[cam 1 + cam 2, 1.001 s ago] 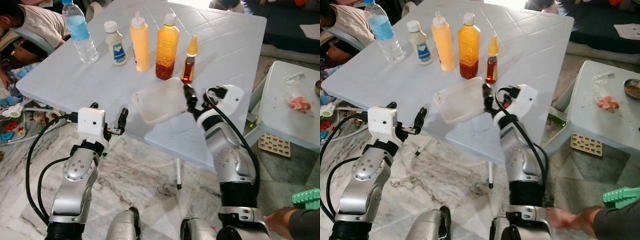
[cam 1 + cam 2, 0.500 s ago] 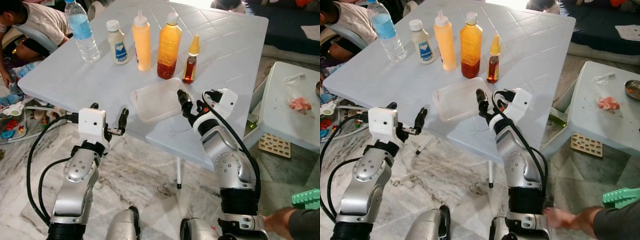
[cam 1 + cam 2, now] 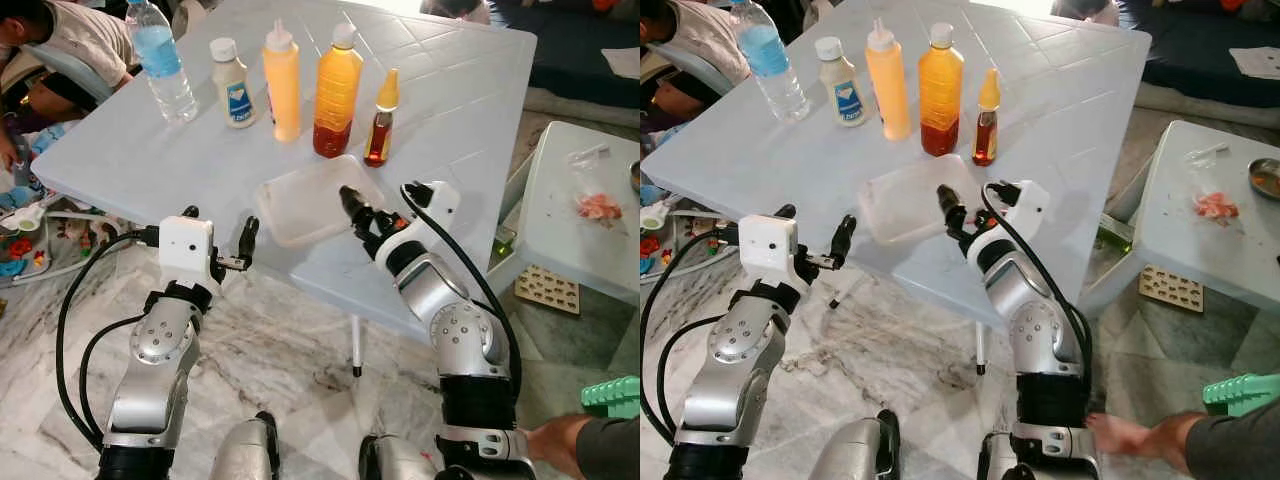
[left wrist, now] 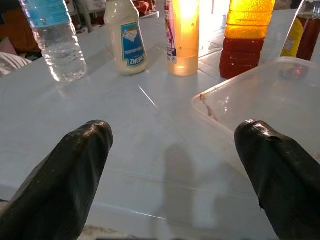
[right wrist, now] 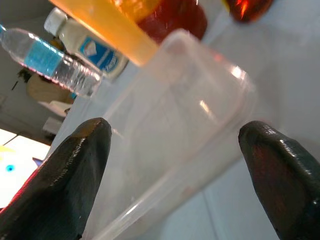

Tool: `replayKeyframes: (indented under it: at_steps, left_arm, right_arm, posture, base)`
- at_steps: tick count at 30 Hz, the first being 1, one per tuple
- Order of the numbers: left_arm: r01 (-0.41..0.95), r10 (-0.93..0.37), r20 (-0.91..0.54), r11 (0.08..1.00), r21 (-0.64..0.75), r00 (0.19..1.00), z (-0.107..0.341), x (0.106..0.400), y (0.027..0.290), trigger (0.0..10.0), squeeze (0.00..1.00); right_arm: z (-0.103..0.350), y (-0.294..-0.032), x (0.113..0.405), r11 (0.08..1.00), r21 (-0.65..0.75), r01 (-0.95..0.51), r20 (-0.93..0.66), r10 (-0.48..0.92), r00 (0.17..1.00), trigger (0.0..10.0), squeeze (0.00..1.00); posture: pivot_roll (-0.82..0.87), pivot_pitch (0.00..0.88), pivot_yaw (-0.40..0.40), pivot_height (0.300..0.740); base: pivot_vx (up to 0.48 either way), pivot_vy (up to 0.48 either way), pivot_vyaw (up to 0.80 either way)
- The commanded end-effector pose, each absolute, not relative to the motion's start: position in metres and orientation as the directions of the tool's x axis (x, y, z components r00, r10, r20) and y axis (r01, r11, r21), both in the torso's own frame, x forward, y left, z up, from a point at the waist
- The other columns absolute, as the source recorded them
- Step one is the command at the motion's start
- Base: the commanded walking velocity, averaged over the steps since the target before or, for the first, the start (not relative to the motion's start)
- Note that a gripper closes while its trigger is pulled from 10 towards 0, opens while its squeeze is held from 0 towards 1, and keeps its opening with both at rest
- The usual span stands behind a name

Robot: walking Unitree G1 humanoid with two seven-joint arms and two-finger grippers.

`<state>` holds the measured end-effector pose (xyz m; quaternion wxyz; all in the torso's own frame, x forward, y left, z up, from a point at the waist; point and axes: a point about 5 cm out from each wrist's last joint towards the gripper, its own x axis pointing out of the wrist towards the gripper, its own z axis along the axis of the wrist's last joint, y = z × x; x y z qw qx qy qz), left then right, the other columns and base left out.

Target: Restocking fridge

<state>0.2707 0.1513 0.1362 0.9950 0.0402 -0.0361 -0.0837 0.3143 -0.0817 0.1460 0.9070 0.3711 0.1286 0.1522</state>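
A clear, empty plastic container (image 3: 305, 200) lies near the front edge of the pale blue table (image 3: 460, 90). Behind it stand a water bottle (image 3: 160, 60), a mayonnaise bottle (image 3: 230, 85), a yellow squeeze bottle (image 3: 282, 80), an orange bottle (image 3: 335, 90) and a small sauce bottle (image 3: 380, 120). My right gripper (image 3: 356, 215) is open at the container's right corner; in the right wrist view the container (image 5: 175, 115) lies between its fingers (image 5: 75, 165). My left gripper (image 3: 218, 220) hangs open just off the table's front edge, pointing past the container's left side towards the bottles.
A second white table (image 3: 590, 250) with a plastic bag stands to the right. A person (image 3: 60, 40) sits at the far left beside toys on the floor. A person's hand (image 3: 560, 440) and a green object (image 3: 612, 395) are at the lower right. Marble floor lies below.
My right gripper has swung left, from beside the container's right edge to over its near right corner. The left arm has not moved.
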Motion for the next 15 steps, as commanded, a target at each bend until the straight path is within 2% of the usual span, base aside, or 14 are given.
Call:
replayKeyframes:
  at_steps: [1,4,11,12,13,14,15]
  left_arm:
    - [0.156,-0.163,0.069,0.983,0.095,0.984,0.138,0.27,0.153,10.0,0.0]
    - [0.16,-0.167,0.07,0.983,0.093,0.983,0.138,0.27,0.151,10.0,0.0]
    - [0.167,-0.174,0.073,0.982,0.093,0.982,0.139,0.271,0.148,10.0,0.0]
    - [0.167,-0.174,0.073,0.982,0.093,0.982,0.139,0.271,0.148,10.0,0.0]
    - [0.166,-0.173,0.073,0.982,0.093,0.982,0.139,0.27,0.148,10.0,0.0]
    - [0.166,-0.173,0.073,0.982,0.093,0.982,0.139,0.27,0.148,10.0,0.0]
    - [0.167,-0.174,0.073,0.982,0.092,0.982,0.139,0.27,0.148,10.0,0.0]
  right_arm:
    - [0.159,-0.047,0.315,0.563,0.799,-0.212,-0.077,0.445,0.892,10.0,0.0]
    - [0.158,-0.041,0.32,0.475,0.866,-0.156,-0.096,0.464,0.881,10.0,0.0]
    - [0.164,-0.042,0.328,0.425,0.893,-0.148,-0.061,0.441,0.895,10.0,0.0]
    - [0.165,-0.043,0.33,0.408,0.901,-0.146,-0.052,0.436,0.898,7.0,0.0]
    - [0.167,-0.047,0.336,0.37,0.92,-0.131,-0.044,0.429,0.902,2.9,0.0]
    - [0.168,-0.048,0.338,0.362,0.924,-0.124,-0.046,0.426,0.903,2.9,0.0]
    - [0.169,-0.051,0.341,0.337,0.934,-0.117,-0.039,0.423,0.905,0.0,0.0]
  posture:
    - [0.07,0.156,0.015,0.74]
    - [0.07,0.158,0.015,0.74]
    - [0.07,0.158,0.013,0.74]
    - [0.07,0.158,0.013,0.74]
    - [0.07,0.161,0.013,0.74]
    - [0.07,0.161,0.012,0.74]
    - [0.07,0.161,0.012,0.74]
  base:
    - [0.0,0.0,0.0]
    - [0.0,0.0,0.0]
    - [0.0,0.0,0.0]
    - [0.0,0.0,0.0]
    - [0.0,0.0,0.0]
    - [0.0,0.0,0.0]
    - [0.0,0.0,0.0]
